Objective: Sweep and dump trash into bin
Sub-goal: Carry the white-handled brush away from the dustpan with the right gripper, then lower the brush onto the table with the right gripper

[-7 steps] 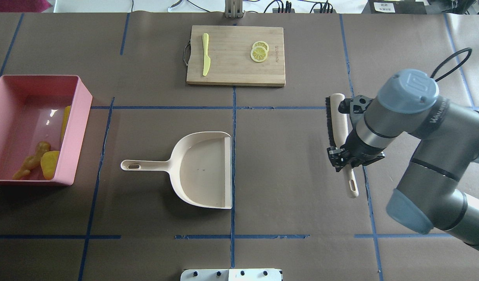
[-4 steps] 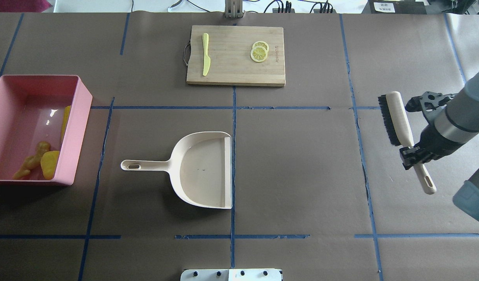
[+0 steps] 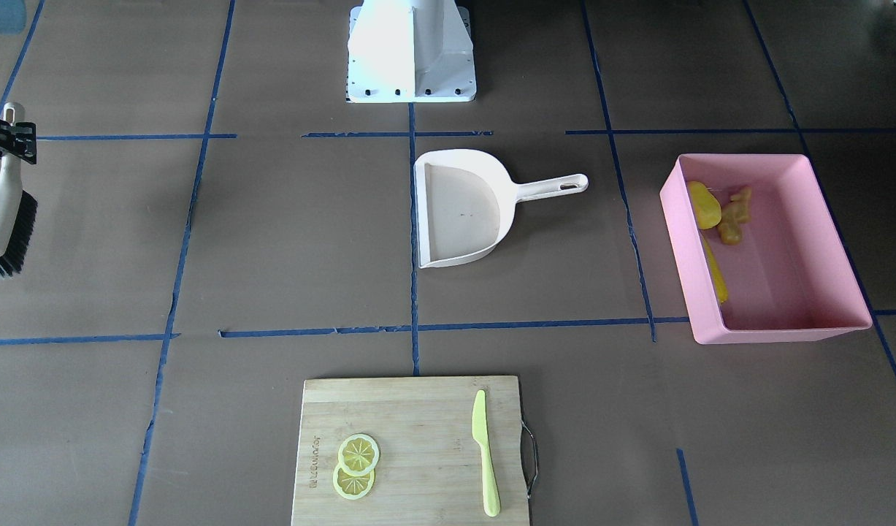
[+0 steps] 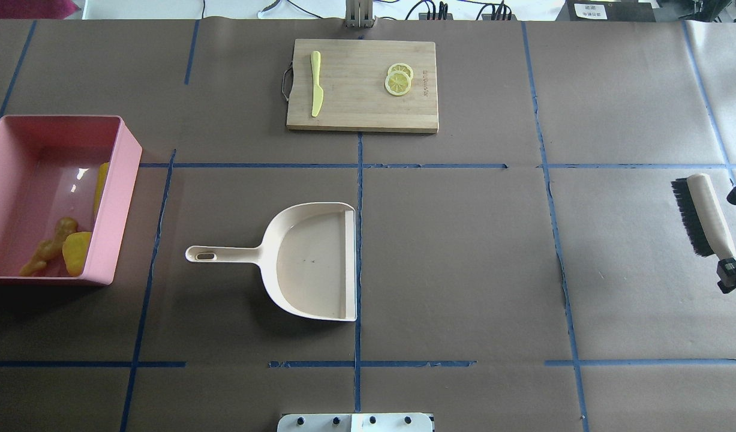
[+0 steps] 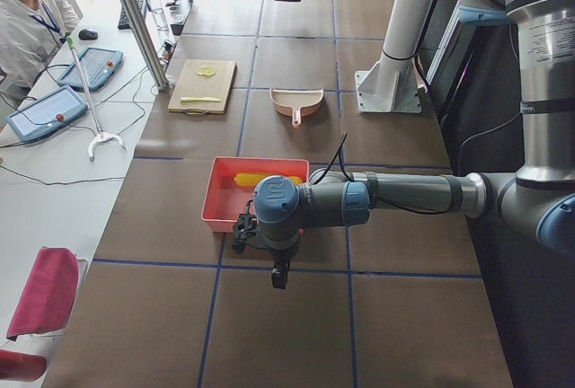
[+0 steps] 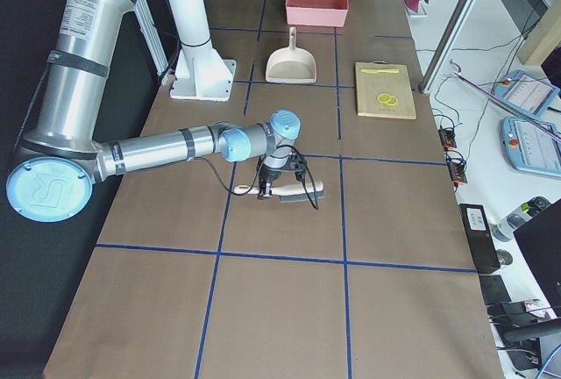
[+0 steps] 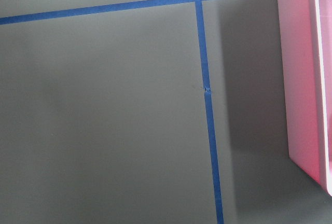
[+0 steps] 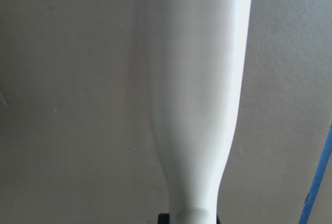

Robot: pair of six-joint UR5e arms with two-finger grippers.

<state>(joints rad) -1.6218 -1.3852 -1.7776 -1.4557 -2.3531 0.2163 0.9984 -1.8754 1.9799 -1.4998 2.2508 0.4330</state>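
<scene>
The pink bin (image 4: pixel 113 210) stands at the table's left end. Inside it lies the trash: a corn cob (image 4: pixel 101 189), a lumpy yellow vegetable (image 4: pixel 77 252) and a ginger root (image 4: pixel 47 249). In the front-facing view the bin (image 3: pixel 776 334) holds the same corn cob (image 3: pixel 714 281), lumpy vegetable (image 3: pixel 702 204) and ginger root (image 3: pixel 736 212). My right gripper (image 4: pixel 733 276) is shut on the handle of a cream brush (image 4: pixel 703 213) at the right edge of the overhead view. My left gripper (image 5: pixel 243 231) hangs just outside the bin; I cannot tell its state.
A cream dustpan (image 4: pixel 308 261) lies in the middle with nothing in it, handle pointing left. A wooden cutting board (image 4: pixel 362 114) at the far side carries a green knife (image 4: pixel 315 84) and two lemon slices (image 4: pixel 399 80). A seated person (image 5: pixel 22 20) shows beyond the table.
My right arm has carried the brush steadily rightward, from beside the dustpan's right to the right edge of the overhead view, and is now almost out of it. Nothing else moved.
</scene>
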